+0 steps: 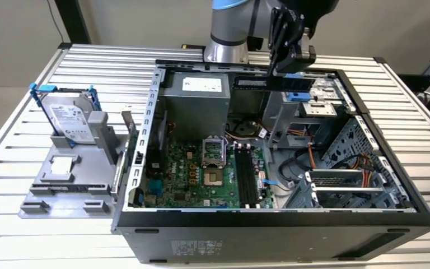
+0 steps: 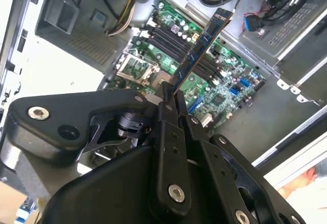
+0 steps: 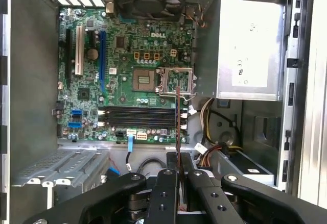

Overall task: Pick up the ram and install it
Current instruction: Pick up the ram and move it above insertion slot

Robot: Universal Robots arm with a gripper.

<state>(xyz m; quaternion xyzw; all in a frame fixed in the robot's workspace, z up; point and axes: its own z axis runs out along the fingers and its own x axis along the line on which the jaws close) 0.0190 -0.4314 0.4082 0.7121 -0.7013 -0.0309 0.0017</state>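
Note:
My gripper (image 1: 286,72) hangs above the back of the open computer case (image 1: 275,216), shut on the ram (image 1: 269,83). In the exterior view the ram is a long dark stick held level, just below the fingers. The second wrist view shows the ram (image 2: 202,44) reaching out from the gripper (image 2: 171,95) over the green motherboard (image 2: 225,94). Seen edge-on in the first wrist view, the ram (image 3: 178,117) rises from the gripper (image 3: 179,158) across the black slots (image 3: 138,118). The slots (image 1: 246,178) lie well below the ram, on the case floor.
A white-labelled hard drive (image 1: 71,119) in a blue bracket stands on a grey fixture (image 1: 65,185) at the exterior view's left. Inside the case are the power supply (image 1: 196,101), the processor socket (image 1: 213,152), loose cables (image 1: 304,159) and a metal drive cage (image 1: 346,185).

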